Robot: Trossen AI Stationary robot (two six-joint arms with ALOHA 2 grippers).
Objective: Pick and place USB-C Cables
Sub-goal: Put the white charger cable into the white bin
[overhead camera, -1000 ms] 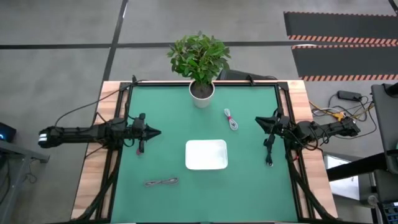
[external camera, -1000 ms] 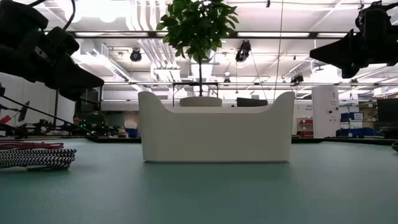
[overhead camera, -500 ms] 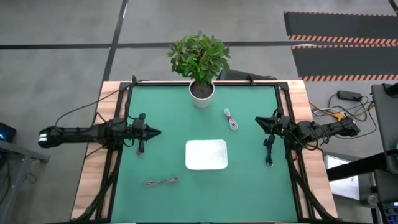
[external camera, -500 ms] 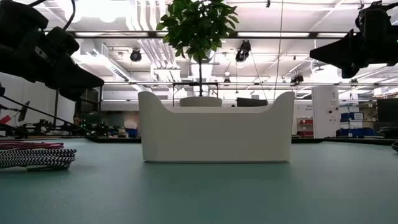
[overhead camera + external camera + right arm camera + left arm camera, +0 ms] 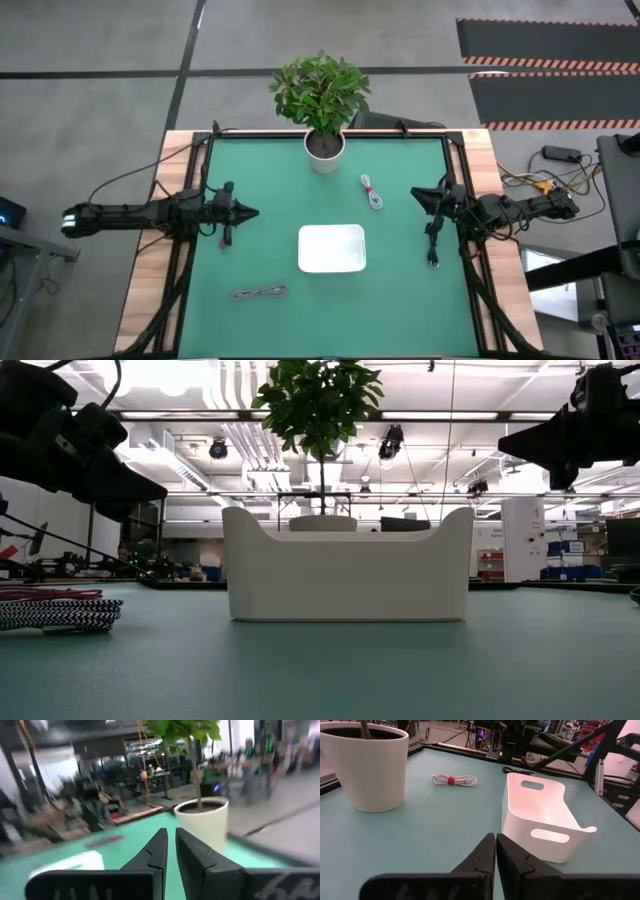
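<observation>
White tray (image 5: 332,248), four cables around; left hand (image 5: 252,212), right hand (image 5: 416,193) both closed, empty.

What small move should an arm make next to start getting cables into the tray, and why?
Probably the right gripper should open and move toward the white-grey cable, the cable lying nearest it on the mat. Its fingers are shut, as are the left gripper's, and the white tray holds nothing.

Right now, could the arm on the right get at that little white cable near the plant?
Probably yes. The white cable lies in the open between the right gripper and the plant pot, with nothing lying between them.
</observation>
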